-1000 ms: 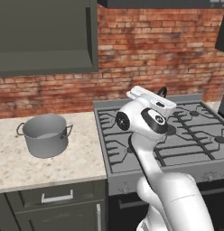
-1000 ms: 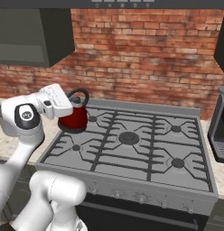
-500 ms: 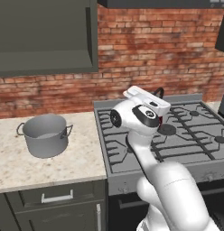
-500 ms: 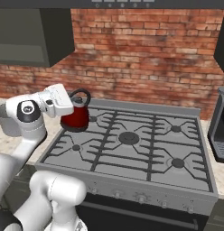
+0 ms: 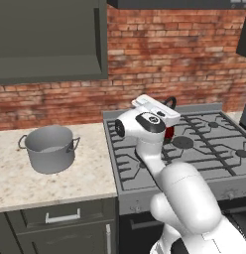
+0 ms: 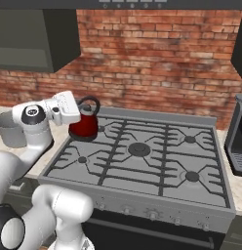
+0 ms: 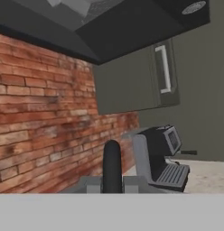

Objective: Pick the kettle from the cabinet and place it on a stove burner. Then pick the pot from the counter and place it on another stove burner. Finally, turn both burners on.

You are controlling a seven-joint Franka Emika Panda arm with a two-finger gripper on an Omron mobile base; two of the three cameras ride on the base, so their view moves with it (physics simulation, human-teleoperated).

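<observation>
Claw (image 6: 83,113) is closed on the black loop handle of the kettle (image 6: 85,128), which hangs above the stove. Its body is small, squat, round and red. On the beige worktop (image 5: 80,178) left of the stove stands the pot (image 5: 49,148), grey, cylindrical, lidless.

The small squat red kettle (image 6: 84,126) hangs above the grey gas cooktop. Left of it, the plain grey metal stockpot (image 5: 48,148) stands on the beige speckled counter (image 5: 55,183).
</observation>
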